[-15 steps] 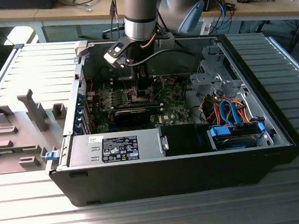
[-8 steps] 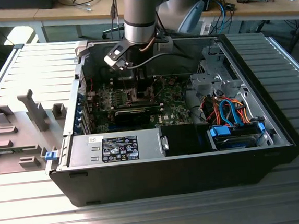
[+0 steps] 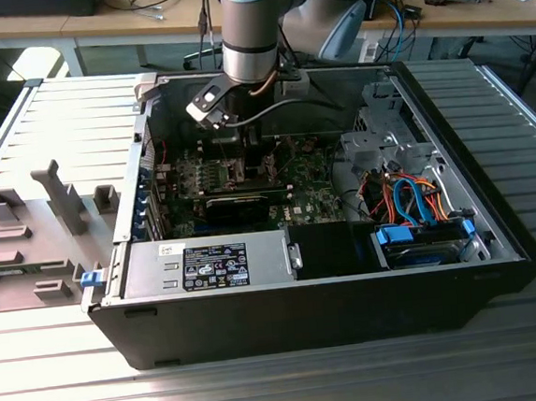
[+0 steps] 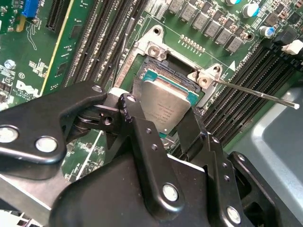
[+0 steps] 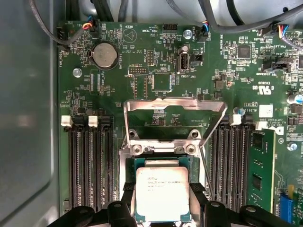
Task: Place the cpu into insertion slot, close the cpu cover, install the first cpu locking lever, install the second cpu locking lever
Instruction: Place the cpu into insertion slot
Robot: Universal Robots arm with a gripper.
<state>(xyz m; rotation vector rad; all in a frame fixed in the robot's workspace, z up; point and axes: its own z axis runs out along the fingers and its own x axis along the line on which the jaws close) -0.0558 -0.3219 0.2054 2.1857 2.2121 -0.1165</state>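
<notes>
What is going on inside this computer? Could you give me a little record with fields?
Place: inside the open computer case
Pincer: closed on the cpu, a finger on each side
Cpu: at the insertion slot; cannot tell if fully seated
Cpu cover: swung open, clear of the slot
Locking lever: thin rod sticking out, not latched

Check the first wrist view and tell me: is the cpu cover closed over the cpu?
No, the cpu cover stands swung open, leaving the cpu exposed.
</notes>
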